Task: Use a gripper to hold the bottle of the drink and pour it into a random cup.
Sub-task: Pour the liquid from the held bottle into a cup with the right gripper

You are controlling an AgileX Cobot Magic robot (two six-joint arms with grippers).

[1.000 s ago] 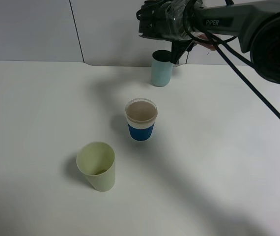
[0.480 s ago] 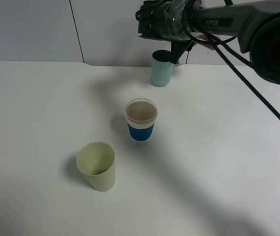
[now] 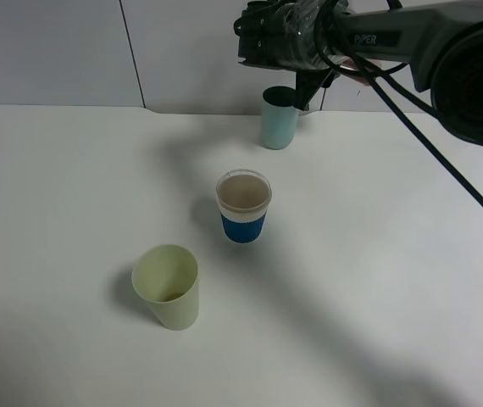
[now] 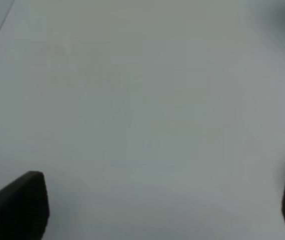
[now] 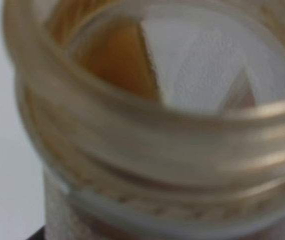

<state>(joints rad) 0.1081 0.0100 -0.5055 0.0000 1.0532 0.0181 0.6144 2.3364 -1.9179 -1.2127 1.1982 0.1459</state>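
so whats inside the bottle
Through the open neck of the bottle, some brown liquid shows on one side. How full it is cannot be seen: the neck hides the body.

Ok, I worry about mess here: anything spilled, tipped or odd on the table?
Nothing stands out. The teal cup, the blue-sleeved cup and the pale green cup all stand upright and apart on the table, and no spill shows. The capless bottle, brown drink inside, fills the right wrist view.
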